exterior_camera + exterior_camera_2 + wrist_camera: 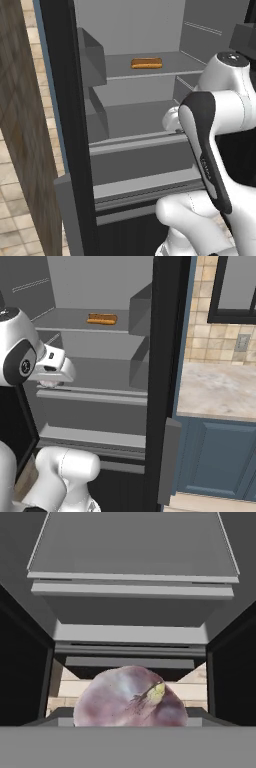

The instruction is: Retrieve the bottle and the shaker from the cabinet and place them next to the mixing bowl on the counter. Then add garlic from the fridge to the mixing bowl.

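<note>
The garlic (131,697), a pink-purple bulb with a yellowish stem tip, sits large and close at the bottom of the hand view. It hangs in the air in front of the open fridge (130,145), above floor tiles. My gripper (51,382) is shut on it at the level of the middle shelf, and a sliver of the garlic (48,384) shows under the hand. The bulb hides my fingertips. The beige counter (220,388) lies to the right of the fridge. The bottle, shaker, cabinet and mixing bowl are out of view.
A brown bread roll (146,63) lies on the fridge's upper shelf (80,326). The dark fridge door edge (162,381) stands between the fridge interior and the counter. Blue drawers (220,456) sit under the counter. A brown wood panel (20,125) stands at the left.
</note>
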